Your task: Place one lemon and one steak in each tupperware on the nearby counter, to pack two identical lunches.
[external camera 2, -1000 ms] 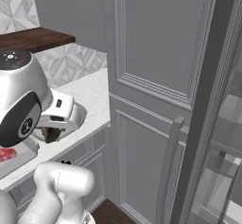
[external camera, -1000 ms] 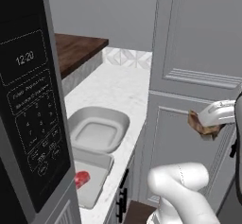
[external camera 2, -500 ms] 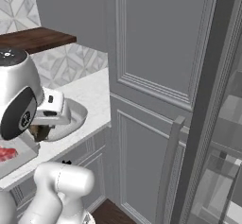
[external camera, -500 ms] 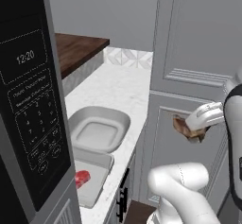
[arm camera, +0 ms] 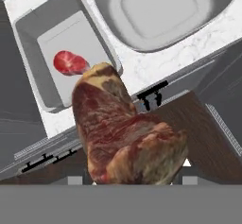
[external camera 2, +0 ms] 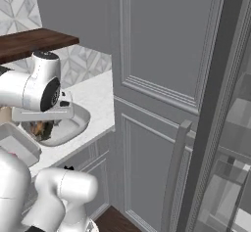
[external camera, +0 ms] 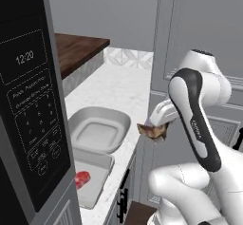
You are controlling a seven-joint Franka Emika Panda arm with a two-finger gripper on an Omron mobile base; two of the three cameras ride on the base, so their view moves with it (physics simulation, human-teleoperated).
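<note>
Gripper moved toward counter, clamping brown steak; tray holds red steak; tub bare.

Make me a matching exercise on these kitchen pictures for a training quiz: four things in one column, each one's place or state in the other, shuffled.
Things:
1. red steak
2. brown steak
3. tub
4. tray

Places or states:
A. empty, on the white counter
B. held in the shut claw, off the counter's edge
C. holds one steak
D. lying in the tray

Pairs: 1-D, 2-B, 3-A, 4-C
</note>
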